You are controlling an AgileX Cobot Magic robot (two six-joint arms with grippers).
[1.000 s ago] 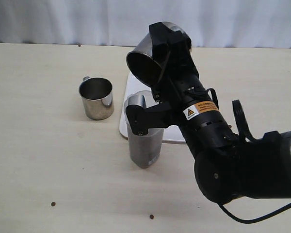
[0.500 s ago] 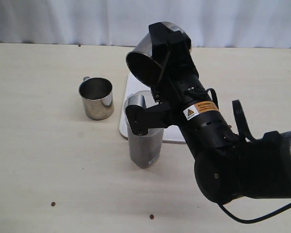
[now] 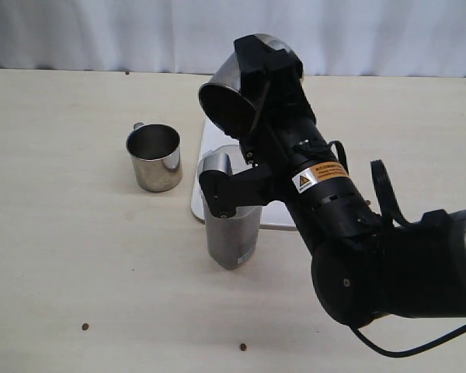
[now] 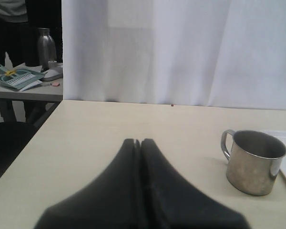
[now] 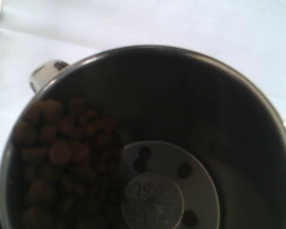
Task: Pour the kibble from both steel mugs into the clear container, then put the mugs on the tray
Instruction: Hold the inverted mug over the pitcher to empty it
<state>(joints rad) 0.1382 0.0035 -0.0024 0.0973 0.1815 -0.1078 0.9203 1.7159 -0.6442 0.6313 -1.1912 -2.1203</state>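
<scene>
Pale table [image 3: 62, 233], white curtain [image 3: 101, 31] at the back (a few stray pellets [image 3: 243, 346] lie on the top, nearer the camera than the clear container [image 3: 231, 229]). L gripper [image 4: 138, 141]: fingers pressed together, nothing btwn them. R gripper [image 3: 268, 74] clamps a tilted mug [image 3: 231, 99] in the air above the container, w/ kibble [image 5: 62, 152] piled at one side inside. Second mug [image 3: 154, 157] stands upright beside the container, apart from it. Tray [image 3: 205, 141] lies just behind the container.

Black glossy right arm [image 3: 388, 272], orange warning label [image 3: 320, 176], looped cable [image 3: 378, 186]; left jaws black.
</scene>
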